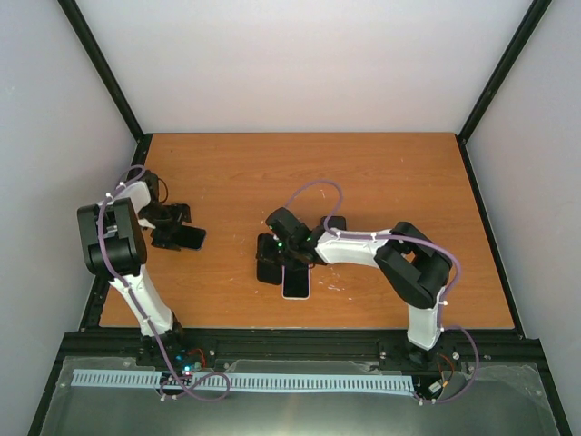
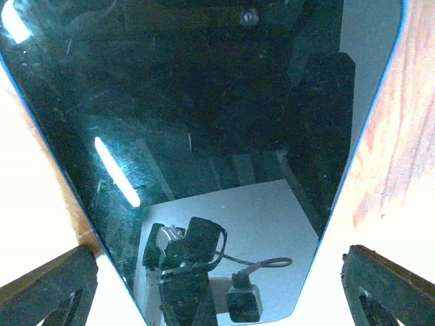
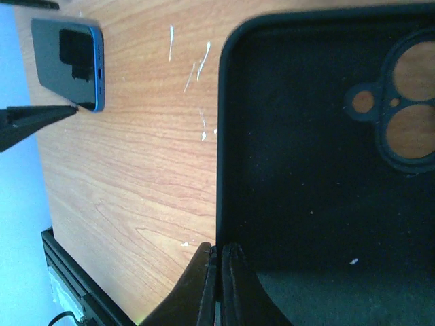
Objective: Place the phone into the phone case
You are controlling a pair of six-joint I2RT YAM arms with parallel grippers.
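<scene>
The shut right gripper [image 3: 219, 272] pinches the phone case [image 3: 306, 204] by its edge near the middle of the table [image 1: 381, 182], while the left gripper [image 2: 219, 288] straddles the phone [image 2: 204, 136], jaws wide, by the left edge.

Item 1: wooden table [image 1: 381, 173], orange-brown grain, rectangular, with fine white scratches [image 3: 197, 75] on its surface.
Item 2: flat rectangular slab [image 1: 296, 286], white rim and dark face, which lay on the table towards its near edge.
Item 3: pale grey walls [image 1: 309, 64] on three sides, joined by black corner posts [image 1: 100, 64].
Item 4: black rail [image 1: 300, 343] along the near edge; below it ran a white slotted strip [image 1: 300, 382].
</scene>
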